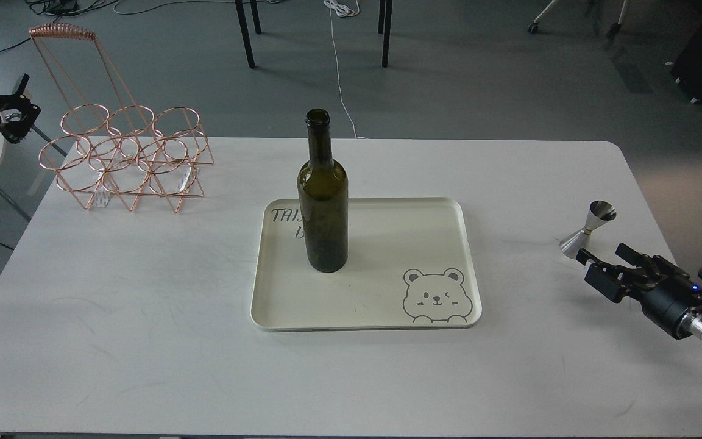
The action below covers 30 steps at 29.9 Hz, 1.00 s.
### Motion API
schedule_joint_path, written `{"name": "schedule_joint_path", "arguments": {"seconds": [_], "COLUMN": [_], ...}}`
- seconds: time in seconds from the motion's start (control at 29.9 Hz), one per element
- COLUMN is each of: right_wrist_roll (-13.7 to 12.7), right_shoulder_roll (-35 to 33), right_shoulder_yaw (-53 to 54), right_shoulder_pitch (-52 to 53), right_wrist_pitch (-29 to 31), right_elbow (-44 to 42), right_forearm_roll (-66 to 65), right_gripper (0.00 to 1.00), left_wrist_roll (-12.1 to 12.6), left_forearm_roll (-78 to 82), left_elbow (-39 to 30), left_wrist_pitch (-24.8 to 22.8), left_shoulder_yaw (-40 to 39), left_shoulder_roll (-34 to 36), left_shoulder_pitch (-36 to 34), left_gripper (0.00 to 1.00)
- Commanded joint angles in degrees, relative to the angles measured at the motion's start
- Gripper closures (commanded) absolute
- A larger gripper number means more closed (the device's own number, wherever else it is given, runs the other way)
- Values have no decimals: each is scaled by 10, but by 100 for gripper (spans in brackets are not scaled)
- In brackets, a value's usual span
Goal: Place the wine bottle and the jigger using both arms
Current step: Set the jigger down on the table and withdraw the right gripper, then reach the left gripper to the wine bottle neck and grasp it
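Note:
The wine bottle (324,213) is dark olive-green and stands upright on the left part of a cream tray (387,323) at the table's middle. The shiny steel jigger (588,227) stands on the white table near the right edge, free of any hold. My right gripper (596,266) is open and empty, just in front of and below the jigger, a small gap away. My left gripper (21,103) is at the far left, beyond the table's edge, far from the bottle; its two fingers look spread apart.
A copper wire bottle rack (125,155) stands at the table's back left corner. The tray has a bear drawing (437,296) at its front right. Chair legs and cables are on the floor behind the table.

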Motion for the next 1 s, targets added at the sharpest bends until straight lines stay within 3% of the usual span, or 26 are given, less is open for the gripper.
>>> {"name": "schedule_joint_path", "arguments": {"seconds": [0.0, 0.17, 0.37, 0.5, 0.67, 0.87, 0.97], "right_wrist_roll": [1, 9, 9, 9, 9, 9, 9], "right_shoulder_roll": [-69, -127, -160, -152, -52, 42, 55], "right_shoulder_yaw": [-7, 3, 46, 107, 180, 198, 197], "right_shoulder_pitch": [-7, 13, 109, 145, 182, 232, 234], "right_wrist_pitch": [0, 0, 15, 140, 288, 435, 487], "right_elbow": [65, 92, 78, 20, -121, -282, -321], "right_forearm_roll": [43, 148, 279, 365, 441, 543, 616], "right_gripper": [3, 3, 3, 3, 3, 3, 3], "left_wrist_roll": [4, 3, 0, -1, -3, -3, -3], "left_forearm_roll": [16, 96, 227, 335, 473, 648, 739], "left_elbow": [-38, -99, -214, -307, -428, -527, -551], "left_wrist_pitch": [0, 0, 0, 0, 0, 2, 50], "left_shoulder_yaw": [2, 3, 2, -4, -17, -51, -49], "left_shoulder_roll": [34, 99, 184, 233, 270, 251, 220], "left_shoulder_pitch": [2, 5, 6, 4, 3, 1, -1], "left_gripper": [2, 2, 2, 2, 2, 2, 2]}}
